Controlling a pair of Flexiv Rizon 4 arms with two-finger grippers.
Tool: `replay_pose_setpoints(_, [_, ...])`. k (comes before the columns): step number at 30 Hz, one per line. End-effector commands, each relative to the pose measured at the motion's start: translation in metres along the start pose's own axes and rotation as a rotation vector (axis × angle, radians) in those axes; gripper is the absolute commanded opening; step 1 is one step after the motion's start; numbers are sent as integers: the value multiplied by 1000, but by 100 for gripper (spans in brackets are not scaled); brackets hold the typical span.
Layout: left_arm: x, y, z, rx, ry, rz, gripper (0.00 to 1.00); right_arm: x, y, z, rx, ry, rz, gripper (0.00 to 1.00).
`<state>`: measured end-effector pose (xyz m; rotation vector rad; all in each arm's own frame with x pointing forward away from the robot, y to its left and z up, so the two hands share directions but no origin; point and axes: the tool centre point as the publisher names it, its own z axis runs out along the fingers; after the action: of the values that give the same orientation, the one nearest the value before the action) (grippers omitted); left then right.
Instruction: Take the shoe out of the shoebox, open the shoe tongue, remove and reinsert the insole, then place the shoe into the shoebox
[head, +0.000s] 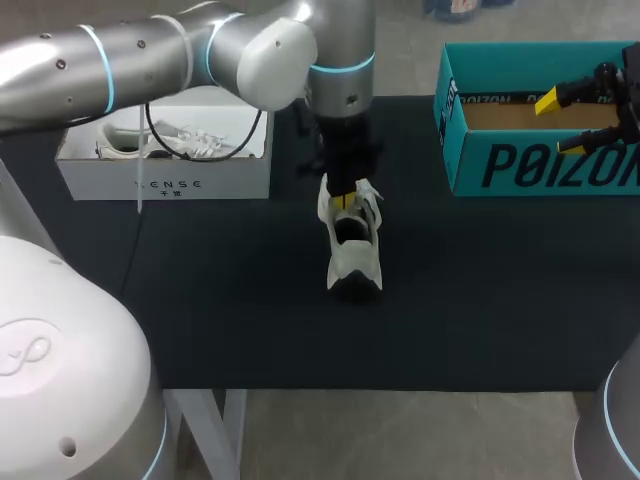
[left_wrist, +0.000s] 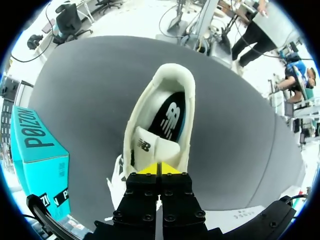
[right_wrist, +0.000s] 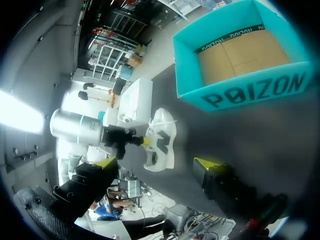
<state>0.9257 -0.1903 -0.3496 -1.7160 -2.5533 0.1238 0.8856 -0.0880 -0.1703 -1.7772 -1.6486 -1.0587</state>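
- Shoe is sitting out on the dark table mat, near the middle. It is well apart from the teal shoebox at the right edge. Its heel is facing my side and its laces are trailing at the far end.
- Left gripper is coming straight down onto the shoe's throat. Its yellow tips are pressed together and are pinching the top edge of the white tongue. The gripper body is hiding the contact, so how much of the tongue is caught between the pads is hard to say.
- Dark insole is lying flat inside the shoe, showing through the collar and not lifted.
- Right gripper is hanging over the shoebox with its fingers spread wide and is holding nothing.
- A white box is standing at the far left of the mat, and neither arm is touching it.

Judgement: the tongue-opening step is in hand. The shoe is already out of the box and the insole work is not yet begun.

The next move calls for drawing the tongue toward the toe until the opening is wide. The pull should be gentle, since the light shoe is likely to tip or slide with nothing bracing it. The idle right arm looks the natural one to steady the heel or reach in for the insole edge.
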Motion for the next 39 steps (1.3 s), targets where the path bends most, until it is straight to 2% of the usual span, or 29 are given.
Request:
replay_pose_setpoints(1, [-3,-2,12,13,33,-19,0,0,0,0,0,-3,0,100])
replay_pose_setpoints(4, [-1,-13,0,55,17,-61,0,0,0,0,0,-3,0,100])
replay_pose_setpoints(6, [0,-22,-11,120,-10,-91,0,0,0,0,0,-3,0,100])
replay_pose_setpoints(7, [0,-26,-16,133,-18,-136,0,0,0,0,0,-3,0,100])
replay_pose_setpoints(11, [2,-39,-26,269,-58,-337,0,0,0,0,0,-3,0,100])
replay_pose_setpoints(13, [4,-42,-27,286,-65,-409,0,0,0,0,0,-3,0,100])
replay_pose_setpoints(30, [4,-42,-27,286,-65,-409,0,0,0,0,0,-3,0,100])
replay_pose_setpoints(34, [7,-69,-42,283,-67,-755,0,0,0,0,0,-3,0,100])
replay_pose_setpoints(36, [14,-70,-47,267,-101,-891,0,0,0,0,0,-3,0,100])
replay_pose_setpoints(37, [19,-77,-49,251,-119,-992,0,0,0,0,0,-3,0,100])
replay_pose_setpoints(38, [21,-79,-49,216,-105,-1025,0,0,0,0,0,-3,0,100])
replay_pose_setpoints(39, [25,-80,-49,218,-103,-1070,0,0,0,0,0,-3,0,100])
